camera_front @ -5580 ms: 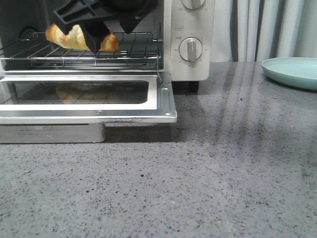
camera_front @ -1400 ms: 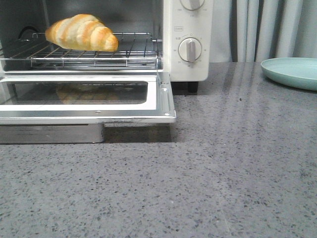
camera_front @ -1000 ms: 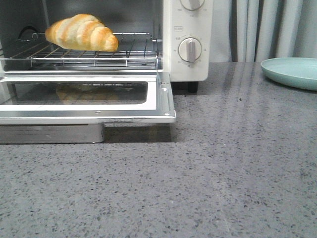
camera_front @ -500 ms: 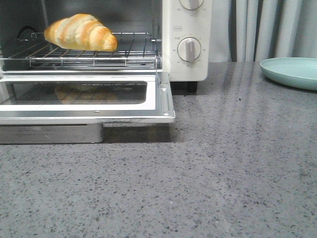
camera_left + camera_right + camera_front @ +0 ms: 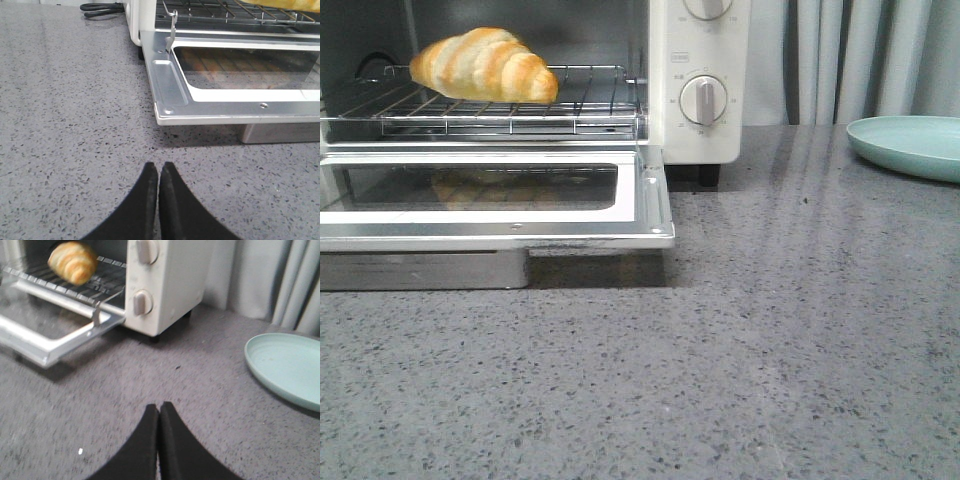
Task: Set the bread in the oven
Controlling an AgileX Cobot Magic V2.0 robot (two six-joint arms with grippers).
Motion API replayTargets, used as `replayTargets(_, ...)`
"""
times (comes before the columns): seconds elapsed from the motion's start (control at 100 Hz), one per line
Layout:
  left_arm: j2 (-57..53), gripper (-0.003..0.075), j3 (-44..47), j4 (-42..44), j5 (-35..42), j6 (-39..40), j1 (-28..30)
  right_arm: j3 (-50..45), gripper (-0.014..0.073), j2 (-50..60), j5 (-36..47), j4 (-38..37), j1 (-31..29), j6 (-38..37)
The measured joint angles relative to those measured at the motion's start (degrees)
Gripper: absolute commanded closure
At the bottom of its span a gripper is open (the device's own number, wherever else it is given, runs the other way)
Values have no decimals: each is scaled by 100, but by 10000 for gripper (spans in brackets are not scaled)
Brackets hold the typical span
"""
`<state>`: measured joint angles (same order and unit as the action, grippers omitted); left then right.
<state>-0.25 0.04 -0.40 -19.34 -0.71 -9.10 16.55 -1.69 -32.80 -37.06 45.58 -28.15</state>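
A glossy golden-orange, cream-striped croissant roll is lying on the wire rack inside the cream-white toaster oven, door dropped open. Both black pincers, left and right, are hanging closed and empty over the grey speckled counter.

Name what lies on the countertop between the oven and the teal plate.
Nothing: in the front view the grey countertop between the oven and the plate is bare. The right wrist view shows the same bare stretch.

Glossy bread, metal wire rack
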Motion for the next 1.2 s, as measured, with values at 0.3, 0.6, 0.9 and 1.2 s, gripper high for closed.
replayTargets(0.3, 0, 741, -4, 0, 0, 0, 0, -1184, 648, 0, 1417, 2344, -2753, 1419)
replayTargets(0.6, 0, 741, -4, 0, 0, 0, 0, -1718, 648, 0, 1791, 3153, -4323, 2208)
replayTargets(0.9, 0, 741, 0, 0, 0, 0, 0, -1718, 648, 0, 1448, 3163, -4347, 2220)
replayTargets(1.2, 0, 741, -4, 0, 0, 0, 0, -1718, 648, 140, 1448, 3166, -4347, 2220)
